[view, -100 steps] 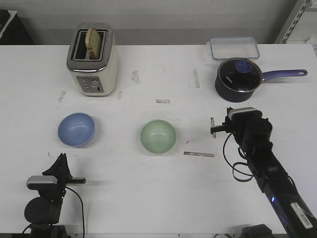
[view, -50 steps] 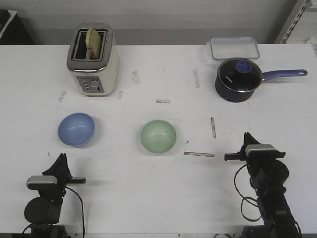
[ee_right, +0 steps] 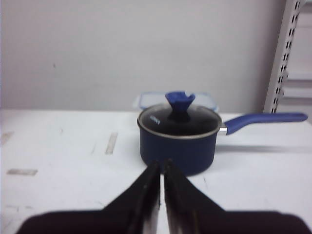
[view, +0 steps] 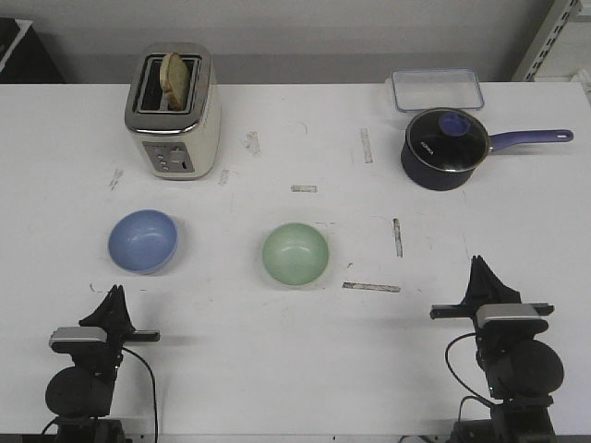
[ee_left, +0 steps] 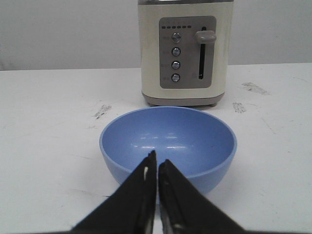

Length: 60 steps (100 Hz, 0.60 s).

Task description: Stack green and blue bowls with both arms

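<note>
Seemingly light, stiff and smooth, the blue bowl (ee_left: 168, 144) sits just ahead of my left gripper (ee_left: 157, 168), jaws pressed together, empty; I'd pinch its near rim.

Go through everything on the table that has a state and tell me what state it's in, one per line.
Blue bowl: upright, empty, not stacked.
Green bowl: upright, empty, standing alone.
Toaster: bread sticking up from one slot, lever up.
Saucepan: lid on.
Clear container: behind the saucepan, lid on, contents not visible.
Left gripper: shut, holding nothing.
Right gripper: shut, holding nothing.
</note>
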### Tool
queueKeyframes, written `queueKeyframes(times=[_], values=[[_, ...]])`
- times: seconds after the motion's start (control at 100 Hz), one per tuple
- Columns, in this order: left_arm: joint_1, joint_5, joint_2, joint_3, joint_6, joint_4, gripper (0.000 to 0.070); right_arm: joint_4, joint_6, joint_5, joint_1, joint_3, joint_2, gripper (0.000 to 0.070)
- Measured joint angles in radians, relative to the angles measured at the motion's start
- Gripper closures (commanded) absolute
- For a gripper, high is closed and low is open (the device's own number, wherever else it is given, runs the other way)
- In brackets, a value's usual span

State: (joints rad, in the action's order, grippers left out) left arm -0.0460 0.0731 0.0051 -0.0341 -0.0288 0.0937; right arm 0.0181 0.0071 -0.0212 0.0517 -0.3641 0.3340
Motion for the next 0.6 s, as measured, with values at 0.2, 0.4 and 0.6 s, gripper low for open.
queueKeyframes(times=[0.2, 0.4, 0.6], values=[[0.0, 0.0, 0.0, 0.0, 0.0, 0.0, 0.0699, -0.02, 0.0, -0.002, 0.0, 0.0, -0.04, 0.0698], [0.0, 0.0, 0.0, 0.0, 0.001, 0.029, 0.0699, -0.023, 0.0, -0.002, 0.0, 0.0, -0.046, 0.0698], [0.0, 0.0, 0.001, -0.016, 0.075, 0.054, 0.0699, -0.023, 0.0, -0.002, 0.0, 0.0, -0.046, 0.0698]])
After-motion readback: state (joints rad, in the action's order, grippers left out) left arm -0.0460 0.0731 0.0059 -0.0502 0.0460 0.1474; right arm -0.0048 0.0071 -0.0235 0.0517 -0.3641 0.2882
